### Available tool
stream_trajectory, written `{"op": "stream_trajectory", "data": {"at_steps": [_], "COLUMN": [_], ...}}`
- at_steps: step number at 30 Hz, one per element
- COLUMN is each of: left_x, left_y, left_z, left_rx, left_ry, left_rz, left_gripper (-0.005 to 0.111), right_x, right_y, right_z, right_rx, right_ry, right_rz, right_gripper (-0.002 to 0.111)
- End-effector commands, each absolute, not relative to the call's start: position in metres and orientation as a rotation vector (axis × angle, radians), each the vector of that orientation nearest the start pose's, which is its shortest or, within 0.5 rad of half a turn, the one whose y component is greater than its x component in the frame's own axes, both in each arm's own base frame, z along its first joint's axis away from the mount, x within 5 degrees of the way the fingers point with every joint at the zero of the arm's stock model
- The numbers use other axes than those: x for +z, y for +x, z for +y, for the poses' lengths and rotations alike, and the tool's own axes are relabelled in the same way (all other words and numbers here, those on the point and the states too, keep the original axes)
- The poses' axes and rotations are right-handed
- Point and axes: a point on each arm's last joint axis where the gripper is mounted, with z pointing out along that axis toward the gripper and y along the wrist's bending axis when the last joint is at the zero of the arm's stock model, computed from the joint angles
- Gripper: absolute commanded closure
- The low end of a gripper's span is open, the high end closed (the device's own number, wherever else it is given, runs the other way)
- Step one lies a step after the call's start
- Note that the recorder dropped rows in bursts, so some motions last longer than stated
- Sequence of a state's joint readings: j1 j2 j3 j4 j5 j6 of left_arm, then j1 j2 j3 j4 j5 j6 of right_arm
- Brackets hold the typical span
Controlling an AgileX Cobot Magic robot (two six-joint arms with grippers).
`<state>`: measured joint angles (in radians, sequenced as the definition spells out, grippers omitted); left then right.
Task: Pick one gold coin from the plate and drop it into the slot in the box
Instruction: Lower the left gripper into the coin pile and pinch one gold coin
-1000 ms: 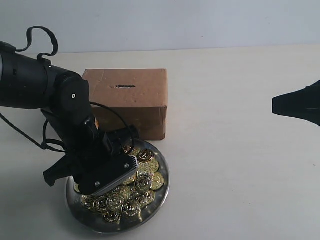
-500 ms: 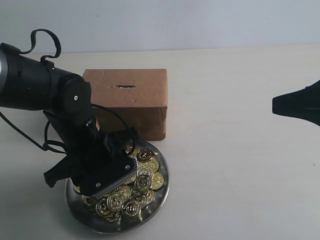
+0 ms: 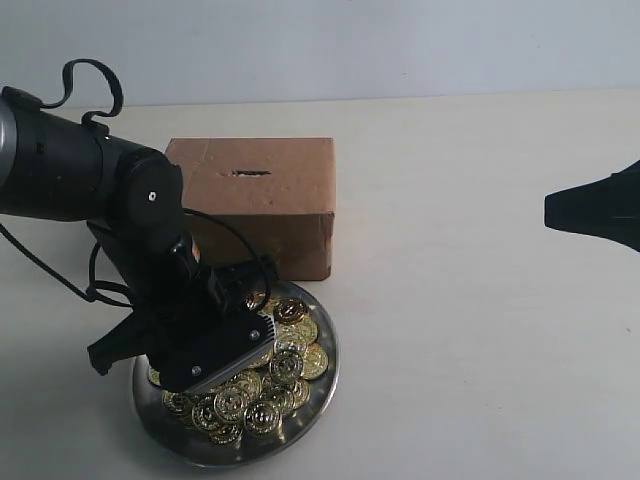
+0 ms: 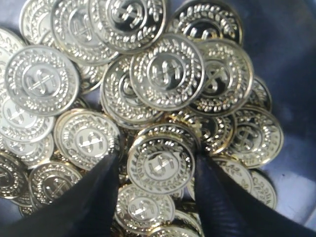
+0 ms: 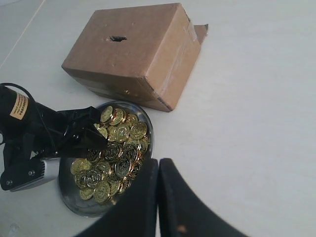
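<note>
Dozens of gold coins (image 3: 272, 385) lie heaped in the plate (image 3: 328, 372), which sits close to the near edge of the counter (image 3: 470, 330), left of its middle. We see the left gripper (image 4: 157, 165) dipping into this heap from the left side. Its two dark fingers (image 4: 94, 197) stand apart on either side of one coin (image 4: 160, 165), which lies flat on top of the others. We cannot tell whether the fingers press on its rim. Just behind the plate, toward the far edge, stands the box (image 3: 265, 195), its front face close to the plate's rim. The slot (image 3: 250, 173) is a short dark slit cut in the box's top face. Well apart from both, at the right edge of the counter, hangs the right gripper (image 5: 157, 165), its fingers closed together and empty.
</note>
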<state>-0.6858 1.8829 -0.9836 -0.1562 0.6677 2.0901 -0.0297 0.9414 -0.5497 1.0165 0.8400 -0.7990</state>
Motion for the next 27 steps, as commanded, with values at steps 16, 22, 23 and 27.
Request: {"op": "stream_trajectory", "data": {"at_steps": [16,22,23,27], "left_x": [0.122,0.130,0.132,0.135], "left_y": [0.242,0.242,0.242,0.242], "left_z": [-0.211,-0.211,-0.211,-0.211], "left_rx": [0.038,0.012,0.006,-0.001], "left_ry": [-3.179,-3.201,-3.205,-3.211], "left_rz": [-0.779,-0.783,-0.783,-0.784], "left_gripper": [0.077,0.077,0.077,0.077], "right_x": [0.270,0.270,0.270,0.270], "right_y": [0.161,0.161,0.161,0.161], "right_z": [0.053,0.053,0.053,0.053], "right_rx": [0.811,0.811,0.811,0.811], "right_ry": [-0.259,-0.259,-0.259,-0.259], "right_rz": [2.284,2.284,2.284,2.284], "right_gripper": [0.108,0.108,0.108,0.108]}}
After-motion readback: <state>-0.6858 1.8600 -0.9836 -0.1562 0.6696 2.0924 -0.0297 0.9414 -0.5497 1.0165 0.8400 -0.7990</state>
